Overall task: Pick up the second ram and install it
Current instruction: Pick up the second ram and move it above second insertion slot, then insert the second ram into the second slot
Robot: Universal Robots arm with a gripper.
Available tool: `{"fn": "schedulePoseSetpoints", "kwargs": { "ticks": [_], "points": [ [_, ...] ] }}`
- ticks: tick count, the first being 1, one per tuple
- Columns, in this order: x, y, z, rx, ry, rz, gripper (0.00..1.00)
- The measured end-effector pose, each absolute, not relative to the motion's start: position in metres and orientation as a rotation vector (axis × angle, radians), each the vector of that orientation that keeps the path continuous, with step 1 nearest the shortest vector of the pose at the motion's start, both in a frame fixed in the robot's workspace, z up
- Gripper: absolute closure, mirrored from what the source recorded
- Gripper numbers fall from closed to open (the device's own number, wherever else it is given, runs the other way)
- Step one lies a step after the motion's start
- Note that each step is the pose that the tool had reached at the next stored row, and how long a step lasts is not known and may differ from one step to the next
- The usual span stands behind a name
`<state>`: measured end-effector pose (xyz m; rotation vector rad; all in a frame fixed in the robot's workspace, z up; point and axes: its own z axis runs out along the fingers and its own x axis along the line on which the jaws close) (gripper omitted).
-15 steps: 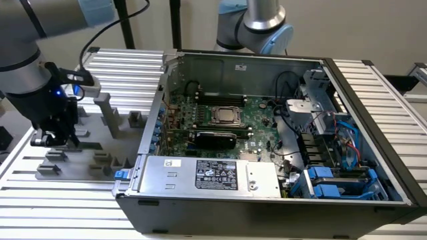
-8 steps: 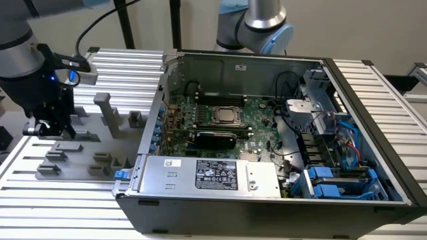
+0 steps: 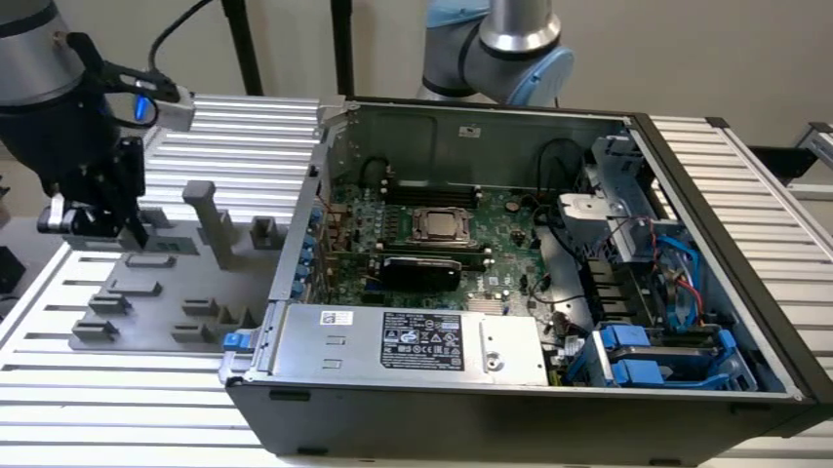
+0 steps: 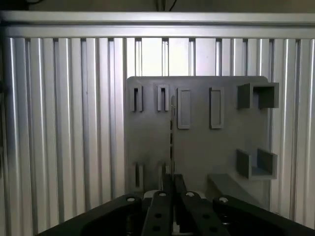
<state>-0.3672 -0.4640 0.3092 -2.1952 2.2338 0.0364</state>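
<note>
In the wrist view the gripper sits closest, its fingers pinched onto the second ram, which shows edge-on as a thin dark line above the grey tray on the slatted table. In the exterior view the gripper hangs over that tray, to the exterior view's left of the open computer case.
</note>
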Motion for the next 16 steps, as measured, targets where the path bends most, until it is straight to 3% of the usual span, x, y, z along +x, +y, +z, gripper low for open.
{"fn": "schedulePoseSetpoints", "kwargs": {
  "ticks": [16],
  "points": [
    [-0.297, -0.463, 0.369, -2.195, 2.234, 0.036, 1.0]
  ]
}}
